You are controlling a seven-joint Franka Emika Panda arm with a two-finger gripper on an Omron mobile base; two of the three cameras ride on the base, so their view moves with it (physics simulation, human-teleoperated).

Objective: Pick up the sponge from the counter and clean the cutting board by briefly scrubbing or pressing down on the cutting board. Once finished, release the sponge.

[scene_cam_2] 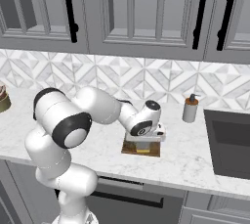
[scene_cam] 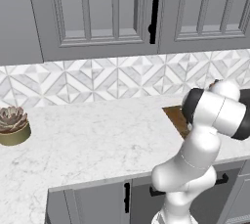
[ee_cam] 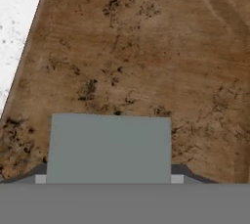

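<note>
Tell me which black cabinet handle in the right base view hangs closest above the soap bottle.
The middle one, the left of the two handles at the upper right. It hangs almost straight above the soap bottle; the far-left handle hangs above the arm instead.

The counter (scene_cam: 97,135) is a broad white marble slab with faint grey veining, running below the diamond-patterned tile wall. Directly on it lie the brown wooden cutting board (scene_cam_2: 154,150) — flat, near the front edge — a small potted succulent (scene_cam: 13,125) far off to the left, and a soap dispenser (scene_cam_2: 190,108) standing upright by the wall, beside the dark sink (scene_cam_2: 229,142) set into the slab.
</note>
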